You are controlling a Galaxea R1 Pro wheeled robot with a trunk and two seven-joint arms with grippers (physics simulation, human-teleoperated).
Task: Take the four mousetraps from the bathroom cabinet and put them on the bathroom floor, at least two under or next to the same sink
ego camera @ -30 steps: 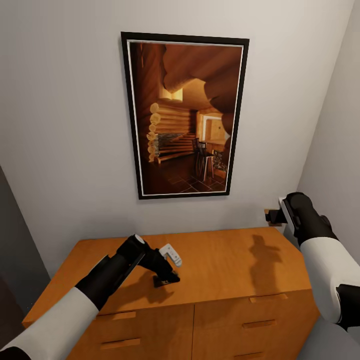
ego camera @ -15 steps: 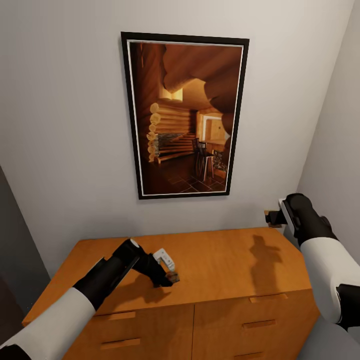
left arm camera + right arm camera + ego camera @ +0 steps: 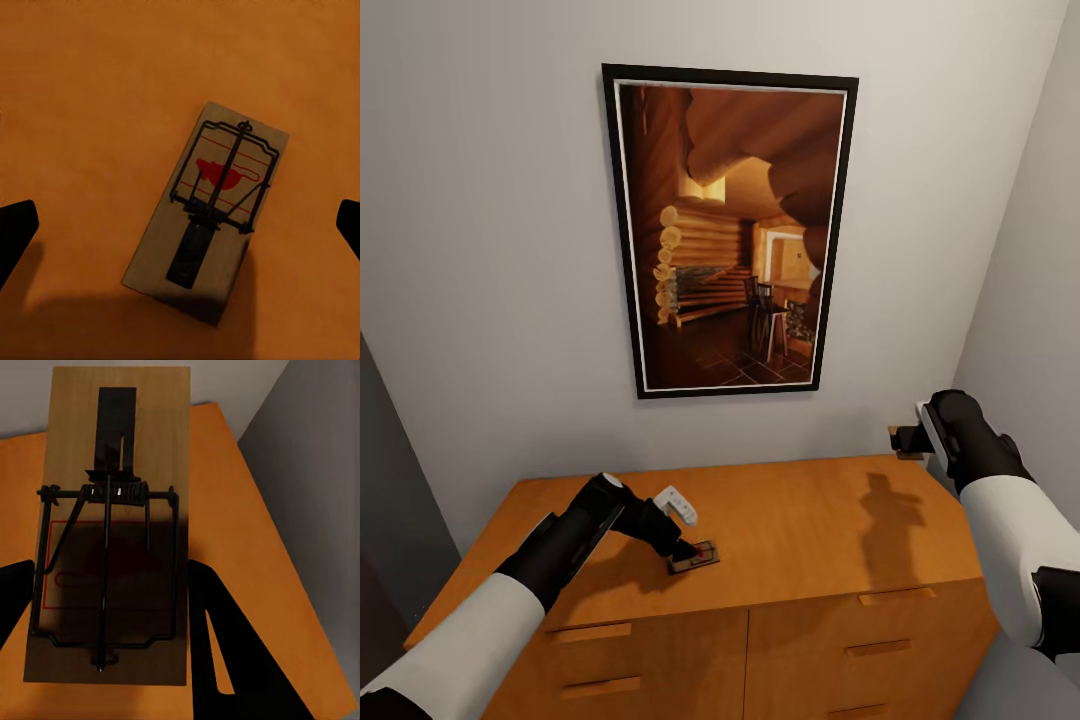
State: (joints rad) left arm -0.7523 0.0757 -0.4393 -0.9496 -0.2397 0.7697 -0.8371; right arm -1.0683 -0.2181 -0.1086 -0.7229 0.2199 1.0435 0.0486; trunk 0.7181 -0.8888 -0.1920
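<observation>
The left hand (image 3: 682, 549), black and two-fingered, hangs low in the lower left of the head view with its fingers spread wide and nothing between them. In the left wrist view its fingertips (image 3: 15, 232) sit at the two frame edges, well clear of the small flat brown wooden mousetrap with dark wire spring and red mark (image 3: 206, 211) lying flat and skewed between them. In the head view this mousetrap (image 3: 694, 558) rests on the smooth orange-brown wooden counter top of the low drawered cabinet (image 3: 800, 530), just beside the fingertips, a little back from the front edge.

Bare wood stretches right of it to the far corner. The right hand (image 3: 905, 437), at the middle right, is closed on a second wooden mousetrap (image 3: 112, 525), held above the cabinet's rear right corner by the grey side wall (image 3: 1030, 270). Behind hangs a black-framed picture of a log interior (image 3: 730, 230).
</observation>
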